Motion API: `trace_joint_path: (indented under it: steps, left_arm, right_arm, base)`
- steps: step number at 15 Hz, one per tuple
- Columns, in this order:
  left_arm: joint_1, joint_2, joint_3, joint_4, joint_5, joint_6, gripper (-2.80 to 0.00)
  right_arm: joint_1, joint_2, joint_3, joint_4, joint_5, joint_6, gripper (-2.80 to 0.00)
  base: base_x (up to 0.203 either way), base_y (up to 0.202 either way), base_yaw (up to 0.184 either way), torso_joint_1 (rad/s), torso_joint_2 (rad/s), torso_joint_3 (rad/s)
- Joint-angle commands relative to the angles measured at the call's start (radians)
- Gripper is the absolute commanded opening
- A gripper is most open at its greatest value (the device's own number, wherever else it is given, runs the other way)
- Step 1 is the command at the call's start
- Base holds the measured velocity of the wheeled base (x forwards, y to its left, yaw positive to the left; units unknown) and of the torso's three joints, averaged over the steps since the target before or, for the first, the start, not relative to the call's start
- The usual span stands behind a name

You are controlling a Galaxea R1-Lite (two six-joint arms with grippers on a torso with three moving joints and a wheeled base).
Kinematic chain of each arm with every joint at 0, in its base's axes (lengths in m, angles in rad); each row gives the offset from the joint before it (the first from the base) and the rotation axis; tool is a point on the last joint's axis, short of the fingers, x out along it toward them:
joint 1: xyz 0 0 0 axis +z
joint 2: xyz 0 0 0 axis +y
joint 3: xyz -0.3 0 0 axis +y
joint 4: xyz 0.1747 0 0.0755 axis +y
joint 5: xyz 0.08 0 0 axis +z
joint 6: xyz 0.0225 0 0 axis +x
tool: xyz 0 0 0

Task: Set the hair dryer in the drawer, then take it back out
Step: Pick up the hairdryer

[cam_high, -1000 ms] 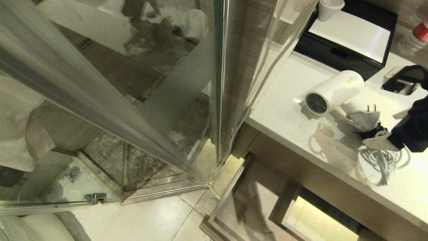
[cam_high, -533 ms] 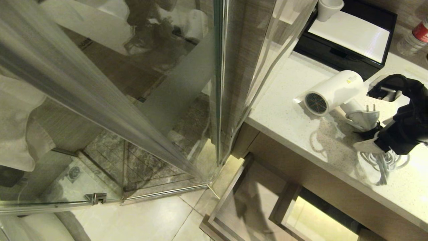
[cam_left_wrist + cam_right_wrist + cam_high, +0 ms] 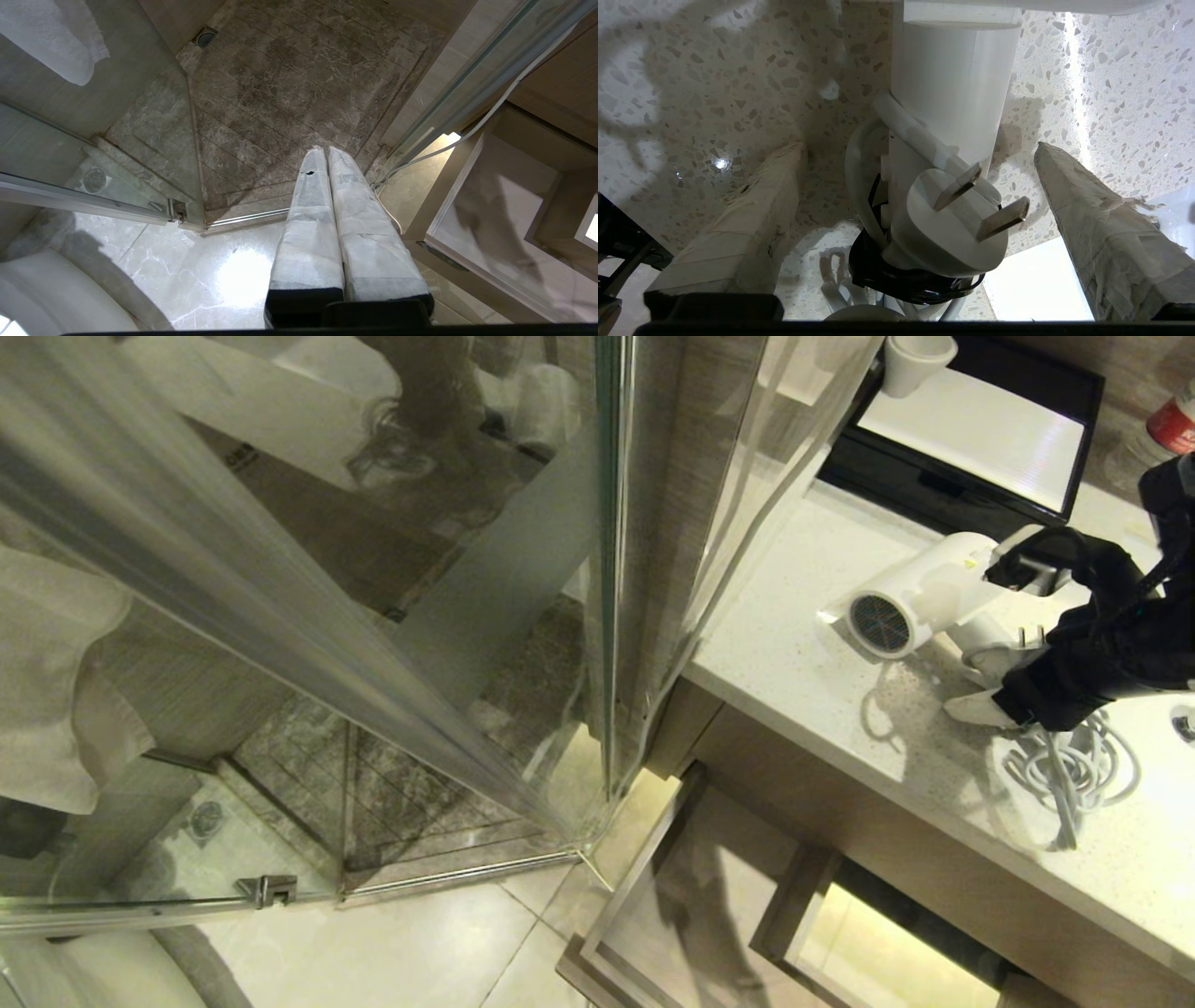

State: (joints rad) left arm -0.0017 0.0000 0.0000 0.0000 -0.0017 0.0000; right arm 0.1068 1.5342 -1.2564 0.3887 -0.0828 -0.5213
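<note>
Your right gripper (image 3: 920, 154) stood wide open, its 2 taped fingers (image 3: 1087, 219) straddling the white plastic hair dryer (image 3: 924, 593) on the speckled countertop (image 3: 822, 644); nothing gripped.

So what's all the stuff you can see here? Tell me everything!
hair dryer: one, white, lying on the counter.
plug: one, white, beside the dryer's handle.
cord: one, white, coiled on the counter.
counter: one, pale speckled, on the right.
drawer: one, wood-grain, open below the counter.
tray: one, black, at the counter's back.
cup: one, white, on the tray.
bottle: one, clear with a red label, far right.
glass shower door: one, clear, left.
towel: one, white, far left.
right hand: open, straddling the dryer's handle.
left hand: shut, over the floor.
</note>
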Motion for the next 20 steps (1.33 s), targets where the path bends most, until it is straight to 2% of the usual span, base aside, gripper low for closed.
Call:
trace_joint_path:
  steps: [1, 20]
  left_arm:
    - [0.000, 0.000, 0.002, 0.000, 0.000, 0.000, -2.80]
    - [0.000, 0.000, 0.001, 0.000, 0.000, 0.000, -2.80]
  right_arm:
    - [0.001, 0.018, 0.002, 0.001, -0.003, -0.003, 0.00]
    - [-0.026, -0.019, 0.001, 0.033, -0.005, 0.000, 0.00]
  base:
    - [0.000, 0.000, 0.000, 0.000, 0.00, 0.000]
    - [0.000, 0.000, 0.000, 0.000, 0.00, 0.000]
